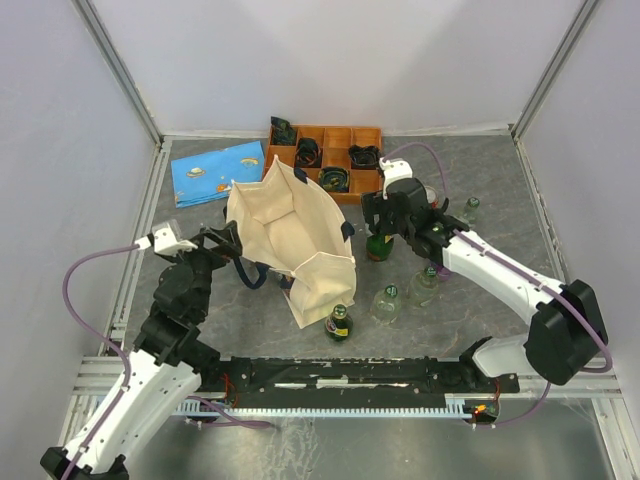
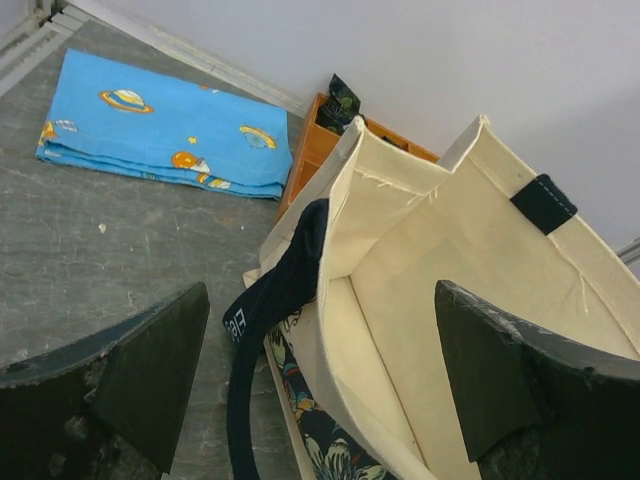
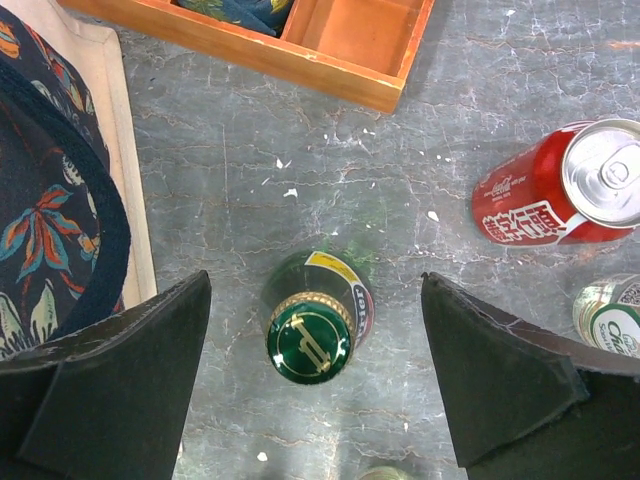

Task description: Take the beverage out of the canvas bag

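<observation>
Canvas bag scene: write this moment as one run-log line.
left end effector: open at canvas bag rim | right end effector: open over upright green bottle | bottle: on table, outside bag

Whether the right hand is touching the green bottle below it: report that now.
Apart. The right wrist view shows the right hand open, with table visible between each finger and the green bottle.

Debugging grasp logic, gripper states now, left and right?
Left gripper: open at the canvas bag rim, holding nothing.
Right gripper: open over the green bottle, holding nothing.
</observation>
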`<state>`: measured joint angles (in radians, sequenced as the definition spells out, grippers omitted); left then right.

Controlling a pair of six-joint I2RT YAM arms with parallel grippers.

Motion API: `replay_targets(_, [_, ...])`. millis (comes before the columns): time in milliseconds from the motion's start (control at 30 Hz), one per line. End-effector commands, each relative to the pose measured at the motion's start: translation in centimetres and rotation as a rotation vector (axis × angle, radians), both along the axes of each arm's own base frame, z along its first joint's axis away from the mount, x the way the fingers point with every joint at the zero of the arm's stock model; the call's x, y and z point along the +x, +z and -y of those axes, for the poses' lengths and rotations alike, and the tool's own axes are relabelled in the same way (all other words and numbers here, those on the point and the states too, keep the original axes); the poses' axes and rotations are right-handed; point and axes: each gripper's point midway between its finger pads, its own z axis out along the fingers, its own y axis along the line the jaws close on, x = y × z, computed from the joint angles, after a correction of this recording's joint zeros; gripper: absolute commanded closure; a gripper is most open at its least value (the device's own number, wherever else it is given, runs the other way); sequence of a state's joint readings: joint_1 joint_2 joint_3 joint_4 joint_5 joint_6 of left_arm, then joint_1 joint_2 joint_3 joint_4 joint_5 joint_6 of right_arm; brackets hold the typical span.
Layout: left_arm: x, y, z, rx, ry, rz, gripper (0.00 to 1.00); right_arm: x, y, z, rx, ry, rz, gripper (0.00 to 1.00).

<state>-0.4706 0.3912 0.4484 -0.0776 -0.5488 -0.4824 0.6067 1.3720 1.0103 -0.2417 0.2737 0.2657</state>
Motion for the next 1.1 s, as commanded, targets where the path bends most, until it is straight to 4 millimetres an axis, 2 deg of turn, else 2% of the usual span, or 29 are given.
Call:
replay_targets(0, [0.0, 3.2, -0.1, 0.077, -0.014, 0.035, 0.01, 0.3, 4.2, 0.6, 0.054, -0.04, 0.094, 0.07])
replay_targets(167, [0.6, 4.5, 0.6, 0.099, -0.043, 0.009, 0.01, -0.3, 9.7, 2.6, 0.063, -0.095, 0.201, 0.04])
replay_targets(267, [0.9, 5.8, 0.8, 0.103, -0.047, 0.014, 0.01, -0.7, 13.3, 5.1, 0.038, -0.173, 0.283, 0.01])
replay_targets(367, [1.1, 6.4, 1.0, 0.106, -0.049, 0.009, 0.01, -0.7, 15.8, 8.2, 0.008, -0.255, 0.326, 0.01])
replay_targets(500, [1.1, 7.0, 1.0, 0.108, -0.053, 0.025, 0.01, -0.4, 16.9, 13.8, 0.007, -0.394, 0.336, 0.01])
replay_targets(600, [0.8, 7.4, 0.6, 0.111, -0.037, 0.032, 0.01, -0.7, 17.2, 18.8, 0.062, -0.523, 0.337, 0.01])
replay_targets(700, [0.6, 7.8, 0.2, 0.125, -0.027, 0.036, 0.01, -2.0, 17.6, 23.3, 0.15, -0.642, 0.346, 0.01])
replay_targets(767, [0.4, 8.1, -0.1, 0.137, -0.019, 0.038, 0.01, -3.1, 17.6, 25.5, 0.171, -0.713, 0.348, 0.01])
replay_targets(900, [-0.1, 8.4, -1.1, 0.157, 0.022, 0.027, 0.01, -6.3, 17.5, 28.1, 0.135, -0.866, 0.352, 0.01])
replay_targets(1067, [-1.4, 8.7, -3.5, 0.172, 0.122, 0.021, 0.01, -10.3, 16.8, 29.2, 0.107, -0.97, 0.332, 0.01])
